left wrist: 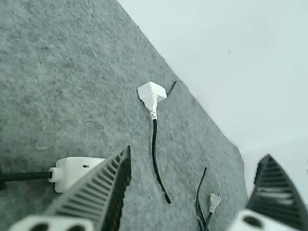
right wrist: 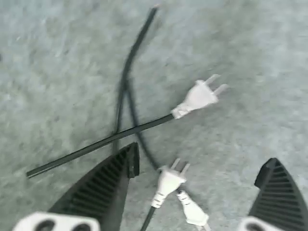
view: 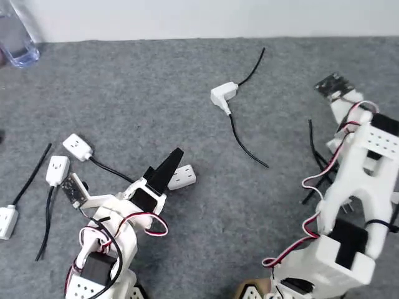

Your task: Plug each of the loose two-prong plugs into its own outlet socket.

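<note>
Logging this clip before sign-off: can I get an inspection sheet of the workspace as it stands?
Surface: grey felt mat, flat.
Job's things: four free sockets, three at one side, one nearer the middle; three loose plugs; one joined plug and socket.
Clutter: clear bottle at a far corner.
Grippers: left gripper open beside the middle socket; right gripper open above the loose plugs.
Cables: short black leads on sockets and plugs, crossing under the right gripper.
Surroundings: pale wall behind the mat.
</note>
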Controlling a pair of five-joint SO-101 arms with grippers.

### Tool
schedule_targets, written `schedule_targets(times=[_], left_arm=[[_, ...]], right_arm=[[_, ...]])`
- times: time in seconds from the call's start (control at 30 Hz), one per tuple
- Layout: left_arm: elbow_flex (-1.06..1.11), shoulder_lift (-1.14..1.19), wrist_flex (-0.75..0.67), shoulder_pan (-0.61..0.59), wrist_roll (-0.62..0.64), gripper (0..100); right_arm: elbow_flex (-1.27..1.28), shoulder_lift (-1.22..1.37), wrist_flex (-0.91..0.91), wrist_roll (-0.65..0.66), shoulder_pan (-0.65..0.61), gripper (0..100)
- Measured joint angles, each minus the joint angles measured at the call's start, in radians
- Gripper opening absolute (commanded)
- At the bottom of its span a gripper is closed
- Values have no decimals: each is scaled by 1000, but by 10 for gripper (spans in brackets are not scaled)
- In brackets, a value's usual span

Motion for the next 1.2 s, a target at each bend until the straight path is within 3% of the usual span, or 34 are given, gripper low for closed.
schedule_targets(times=[0.3, 0.5, 0.83, 1.2], left_arm=[[0, 0, 0, 0, 0, 384], [0, 0, 0, 0, 0, 384], [0, 0, 0, 0, 0, 384], [0, 0, 0, 0, 0, 384]], right_arm=[[115, 48, -5, -9, 137, 372], [224, 48, -38, -11, 164, 371], [443, 48, -377, -12, 249, 371], [373, 215, -486, -69, 250, 371]])
